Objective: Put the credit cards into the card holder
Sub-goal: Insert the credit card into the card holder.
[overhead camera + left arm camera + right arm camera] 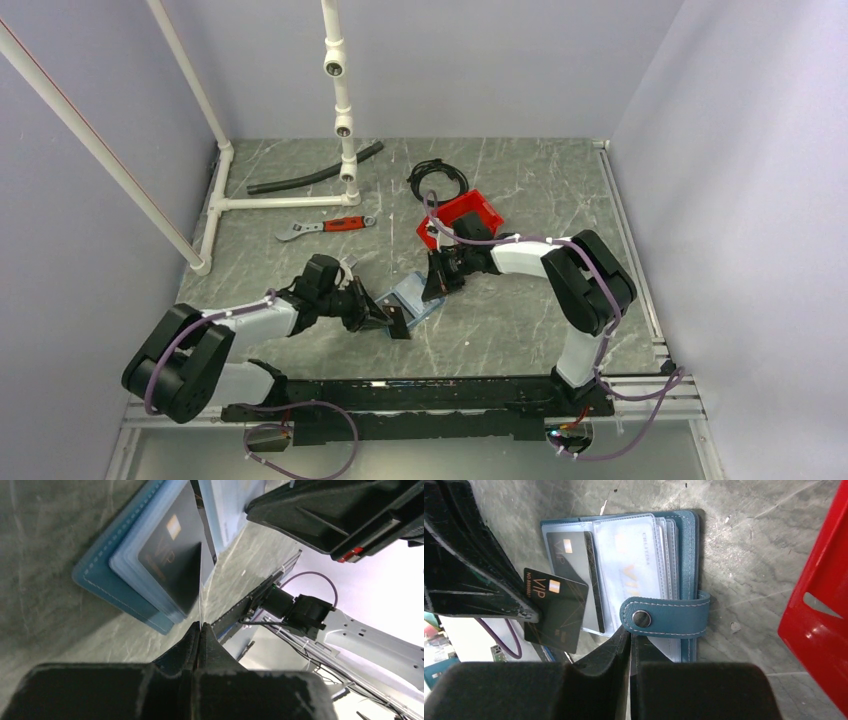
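Observation:
The blue card holder (686,555) lies open on the table, clear sleeves up, with its snap strap (664,617) folded across them. One black credit card (566,562) sits in a left sleeve, and a pale card (631,572) shows under another. My left gripper (533,612) is shut on a second black credit card (555,612), which is held at the holder's left edge. From the left wrist that card shows edge-on (201,595) between the left gripper (200,627) jaws. My right gripper (629,632) is shut on a clear sleeve at the holder's right edge.
A red open bin (819,605) stands just right of the holder, behind the right gripper (437,283). Farther back lie a red-handled wrench (325,226), a black hose (312,177) and a coiled black cable (437,178). A white pipe frame (285,203) stands at the back left.

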`<state>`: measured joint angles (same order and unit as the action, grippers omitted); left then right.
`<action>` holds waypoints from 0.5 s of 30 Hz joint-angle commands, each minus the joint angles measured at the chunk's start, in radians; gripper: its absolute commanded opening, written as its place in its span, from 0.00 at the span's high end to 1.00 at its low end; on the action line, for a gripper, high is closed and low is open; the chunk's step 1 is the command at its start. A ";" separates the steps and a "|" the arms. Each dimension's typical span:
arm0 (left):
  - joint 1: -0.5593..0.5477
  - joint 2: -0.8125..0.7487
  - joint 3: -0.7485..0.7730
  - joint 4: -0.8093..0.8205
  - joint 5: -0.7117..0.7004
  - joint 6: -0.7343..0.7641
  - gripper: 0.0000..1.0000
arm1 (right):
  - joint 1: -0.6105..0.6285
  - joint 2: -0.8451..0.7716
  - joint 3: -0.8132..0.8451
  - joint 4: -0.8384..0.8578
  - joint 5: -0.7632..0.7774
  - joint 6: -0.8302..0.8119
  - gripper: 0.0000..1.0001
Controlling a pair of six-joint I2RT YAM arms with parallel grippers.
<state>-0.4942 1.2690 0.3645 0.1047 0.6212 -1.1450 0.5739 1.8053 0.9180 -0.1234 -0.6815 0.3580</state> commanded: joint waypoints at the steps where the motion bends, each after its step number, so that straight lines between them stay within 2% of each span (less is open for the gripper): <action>1: -0.013 0.038 -0.019 0.152 -0.060 0.016 1.00 | -0.003 0.024 -0.007 0.022 0.084 -0.043 0.95; 5: -0.014 0.066 -0.013 0.180 -0.082 0.039 1.00 | -0.004 0.026 -0.019 0.036 0.079 -0.038 0.98; 15: -0.014 0.172 -0.039 0.371 -0.061 0.012 1.00 | -0.003 0.038 -0.014 0.035 0.061 -0.041 1.00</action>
<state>-0.5037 1.4231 0.3431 0.3584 0.5697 -1.1412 0.5735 1.8122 0.9173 -0.1081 -0.6849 0.3576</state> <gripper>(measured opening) 0.010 0.007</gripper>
